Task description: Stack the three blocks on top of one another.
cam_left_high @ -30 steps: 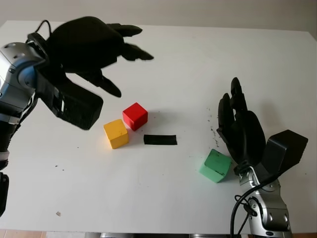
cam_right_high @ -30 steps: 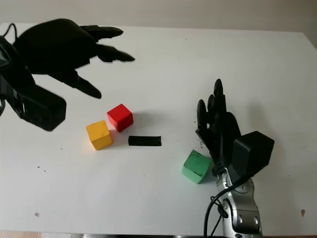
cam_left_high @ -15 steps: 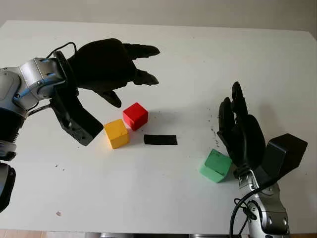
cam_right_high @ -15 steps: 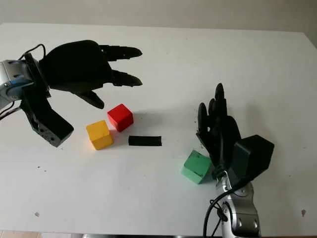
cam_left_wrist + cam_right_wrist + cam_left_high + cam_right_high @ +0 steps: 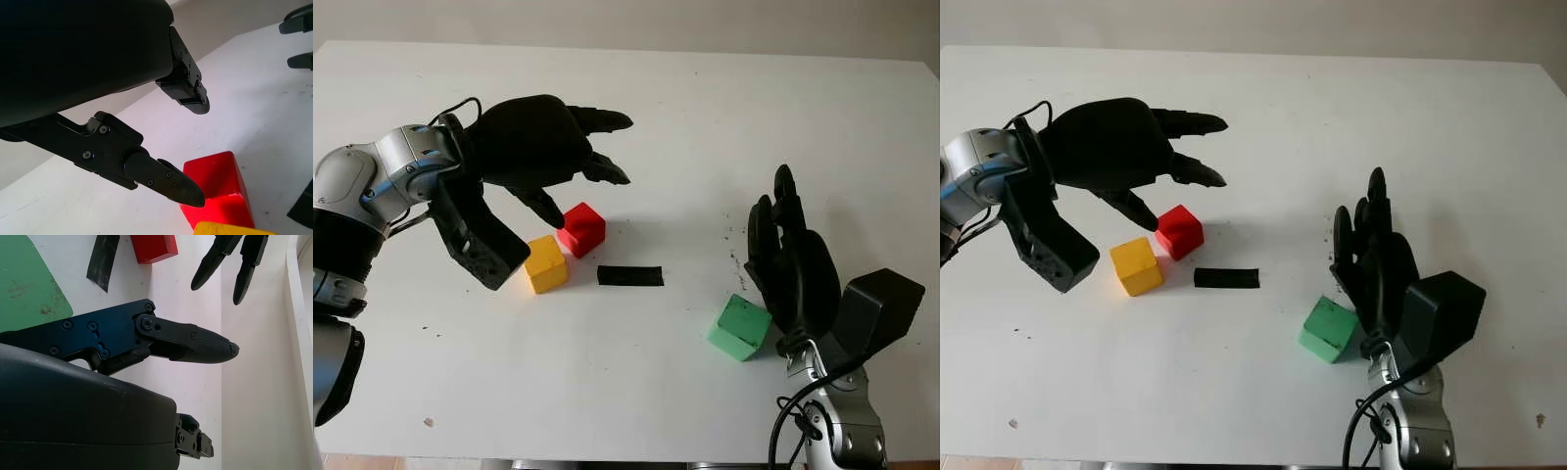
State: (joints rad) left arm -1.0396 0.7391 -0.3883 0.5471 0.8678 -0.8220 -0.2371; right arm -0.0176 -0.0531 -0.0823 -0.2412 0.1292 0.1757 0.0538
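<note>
The red block (image 5: 580,228) sits near the table's middle, with the yellow block (image 5: 544,263) touching its front-left corner. My left hand (image 5: 570,174) hovers open just above and behind the red block, its thumb tip close to the block's left edge; the left wrist view shows the red block (image 5: 220,188) under the thumb (image 5: 161,177). The green block (image 5: 739,327) lies at the front right. My right hand (image 5: 791,257) stands open right beside it, on its right side, holding nothing. The green block (image 5: 27,284) is also in the right wrist view.
A strip of black tape (image 5: 629,276) lies on the white table (image 5: 705,117) just right of the yellow block. The table's front edge runs well below the green block.
My left hand has come down and towards the red block, from high at the back left to just over it. The right hand and all three blocks have stayed put.
</note>
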